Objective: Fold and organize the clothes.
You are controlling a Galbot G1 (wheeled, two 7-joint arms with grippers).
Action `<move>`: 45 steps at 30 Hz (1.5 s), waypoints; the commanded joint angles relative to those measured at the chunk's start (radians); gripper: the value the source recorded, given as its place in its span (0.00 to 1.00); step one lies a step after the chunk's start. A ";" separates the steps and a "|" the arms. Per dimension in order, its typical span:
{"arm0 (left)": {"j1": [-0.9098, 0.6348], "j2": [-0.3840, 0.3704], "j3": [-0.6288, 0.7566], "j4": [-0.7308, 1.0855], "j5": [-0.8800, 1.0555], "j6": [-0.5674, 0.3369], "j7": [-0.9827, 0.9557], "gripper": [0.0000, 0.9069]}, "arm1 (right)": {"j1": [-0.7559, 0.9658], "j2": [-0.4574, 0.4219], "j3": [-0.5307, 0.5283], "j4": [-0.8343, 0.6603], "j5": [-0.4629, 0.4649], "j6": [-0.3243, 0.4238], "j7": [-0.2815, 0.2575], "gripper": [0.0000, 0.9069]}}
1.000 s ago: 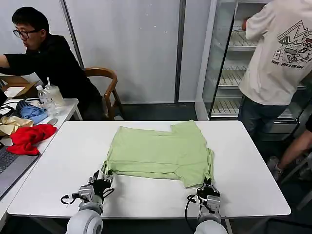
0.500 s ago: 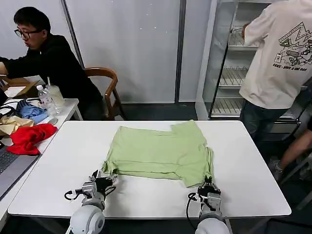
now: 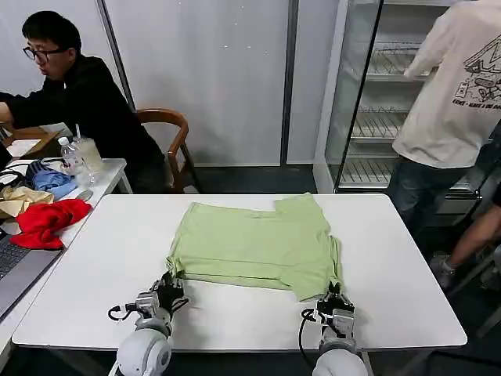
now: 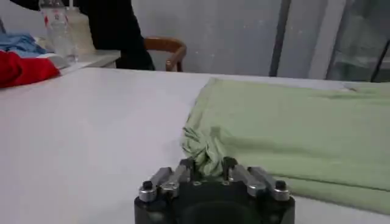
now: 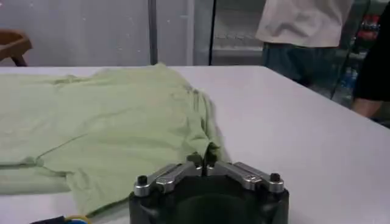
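Observation:
The clothes are one pale green shirt [image 3: 254,247] lying flat in the middle of the white table [image 3: 391,258], plain face up. My left gripper [image 3: 171,283] is at its near left corner. In the left wrist view, that corner of the shirt [image 4: 292,131] is bunched up between the fingers of the left gripper [image 4: 209,165], which is shut on it. My right gripper [image 3: 334,299] is at the near right corner. In the right wrist view, the right gripper [image 5: 204,163] pinches a thin fold of the shirt [image 5: 109,122] with its fingers together.
A side table at the left holds a red garment [image 3: 45,221], a blue one [image 3: 51,180], a cream one [image 3: 17,200], bottles [image 3: 74,160] and a laptop [image 3: 16,262]. A wooden chair [image 3: 168,133] stands behind the table. A person stands at the fridge, far right.
My left gripper has edged right and in towards the shirt's near left corner, which is now bunched in its fingers. The right gripper has kept its place.

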 commanded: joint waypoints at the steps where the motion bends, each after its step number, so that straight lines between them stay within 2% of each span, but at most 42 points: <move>1: 0.068 0.015 -0.009 -0.054 0.021 0.005 -0.018 0.02 | -0.012 -0.009 0.001 0.011 -0.002 -0.003 0.004 0.00; 9: 0.157 0.019 -0.023 -0.147 0.059 0.007 -0.031 0.03 | -0.040 -0.022 -0.014 0.022 -0.001 -0.012 0.015 0.00; 17: 0.201 0.024 -0.054 -0.208 0.055 0.012 -0.043 0.02 | -0.057 -0.024 -0.080 0.045 -0.007 -0.029 0.039 0.00; 26: 0.278 0.036 -0.072 -0.253 0.056 0.013 -0.056 0.02 | -0.101 -0.056 -0.132 0.104 -0.007 -0.042 0.094 0.00; 31: 0.340 0.033 -0.079 -0.295 0.057 0.016 -0.065 0.02 | -0.150 -0.068 -0.135 0.143 -0.019 -0.042 0.119 0.00; 45: 0.474 0.008 -0.081 -0.363 0.077 0.008 -0.087 0.03 | -0.277 -0.093 -0.102 0.215 -0.040 -0.029 0.129 0.00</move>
